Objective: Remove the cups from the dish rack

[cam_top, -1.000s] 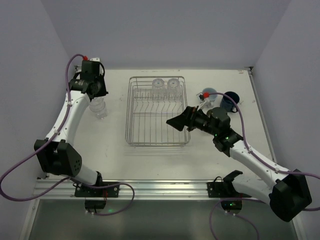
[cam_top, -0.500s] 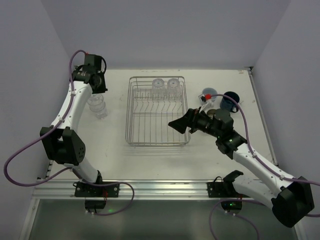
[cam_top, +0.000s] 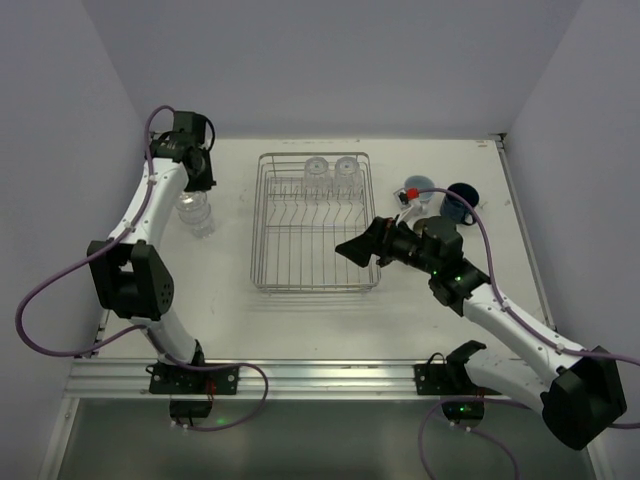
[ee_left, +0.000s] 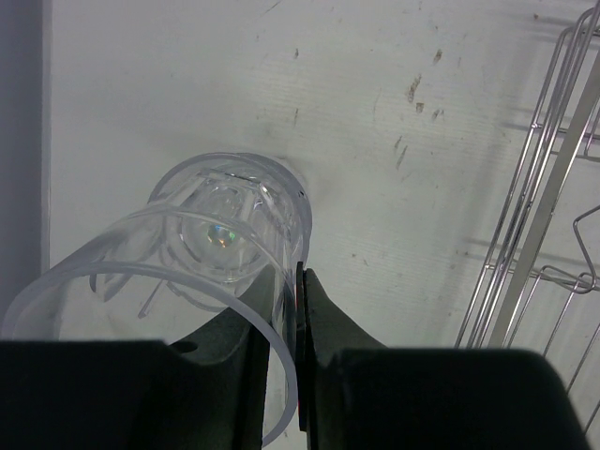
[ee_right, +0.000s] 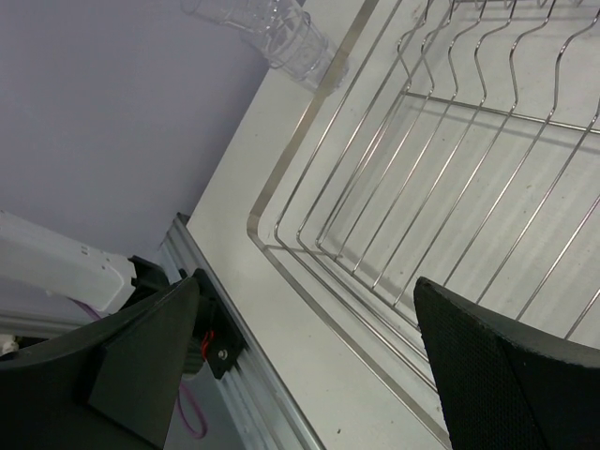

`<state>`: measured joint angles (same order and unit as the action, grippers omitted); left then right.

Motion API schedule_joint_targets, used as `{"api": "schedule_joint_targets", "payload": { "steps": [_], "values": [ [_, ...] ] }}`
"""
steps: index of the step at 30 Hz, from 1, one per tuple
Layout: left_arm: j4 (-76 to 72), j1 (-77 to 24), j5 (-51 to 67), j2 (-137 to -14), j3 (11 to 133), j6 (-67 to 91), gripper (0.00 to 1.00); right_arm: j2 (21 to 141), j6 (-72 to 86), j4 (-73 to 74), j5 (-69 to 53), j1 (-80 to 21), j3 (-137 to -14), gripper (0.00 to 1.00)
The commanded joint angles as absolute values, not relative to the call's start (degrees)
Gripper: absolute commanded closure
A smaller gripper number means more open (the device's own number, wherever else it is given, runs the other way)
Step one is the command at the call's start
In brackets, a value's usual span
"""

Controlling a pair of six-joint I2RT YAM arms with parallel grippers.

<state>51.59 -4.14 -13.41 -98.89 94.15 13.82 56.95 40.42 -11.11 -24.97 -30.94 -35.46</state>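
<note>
Top view: two clear tumblers (cam_top: 315,167) left at far end of dish rack (cam_top: 312,240); blue cups (cam_top: 417,187) already out, on its right.
Left wrist: left gripper (ee_left: 296,281) nearly closed, pinching wall of held tumbler (ee_left: 187,244) beside rack.
Right wrist: right gripper (ee_right: 307,281) spread wide, empty, over rack's near corner.

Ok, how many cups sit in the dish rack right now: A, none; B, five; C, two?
C: the top view shows a clear tumbler and a second clear tumbler side by side at the far end of the dish rack, and no other cup in it.
</note>
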Motion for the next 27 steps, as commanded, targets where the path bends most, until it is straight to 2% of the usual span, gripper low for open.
{"api": "schedule_joint_targets", "payload": {
  "steps": [1,8,21,24,27],
  "values": [
    [51.94,-3.69,-12.48,-98.79,94.83,11.51,0.99,57.22,39.55,-12.13,-24.43,-30.76,-36.30,0.01],
    [52.12,-3.69,-13.45,-99.40,94.83,11.60,0.81,57.57,39.73,-12.30,-24.34,-30.85,-36.21,0.01],
    [52.21,-3.69,-14.41,-98.44,95.27,11.69,0.69,58.53,39.38,-12.13,-23.99,-30.76,-36.39,0.01],
    [51.77,-3.69,-14.50,-97.39,95.71,11.86,0.64,58.80,39.20,-12.22,-24.00,-30.85,-36.47,0.01],
    [50.63,-3.78,-13.46,-94.84,96.94,12.13,0.54,59.32,38.50,-12.39,-23.47,-30.85,-36.65,0.01]
  ]
}}
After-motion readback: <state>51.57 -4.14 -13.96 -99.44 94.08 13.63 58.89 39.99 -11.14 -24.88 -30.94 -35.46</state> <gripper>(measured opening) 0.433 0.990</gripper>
